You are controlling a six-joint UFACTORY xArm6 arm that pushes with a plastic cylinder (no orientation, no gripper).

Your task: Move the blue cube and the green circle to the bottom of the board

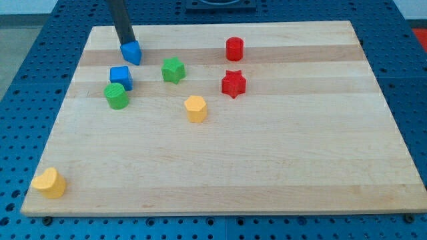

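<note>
While nothing has reached the bottom edge yet, here is how I read the scene from my station, nearest things first.

Near edge: only a yellow block (pixel 49 183) sits down here, in the view's bottom-left corner of the worktop (pixel 267 173); neither task block is anywhere close.

Middle: a second yellow block (pixel 196 108) lies alone near the centre, with a red star (pixel 233 83) up and to its right.

Green circle: the green circle (pixel 117 96) is in the upper left part, touching or just beside the blue cube (pixel 121 77) above it.

Other blocks: a green star (pixel 173 69) is to the right of that pair; a red cylinder (pixel 234 49) stands near the top edge.

Far edge: another blue block (pixel 131 51), its shape unclear to me, is near the top left.

My tip: my tip (pixel 127 41) is against that far blue block's upper left side, above the blue cube.

Hand: this rig has none, only the rod, so there is nothing to open or close.

Progress: I judge the task barely begun; both blocks need pushing down the whole worktop.
</note>
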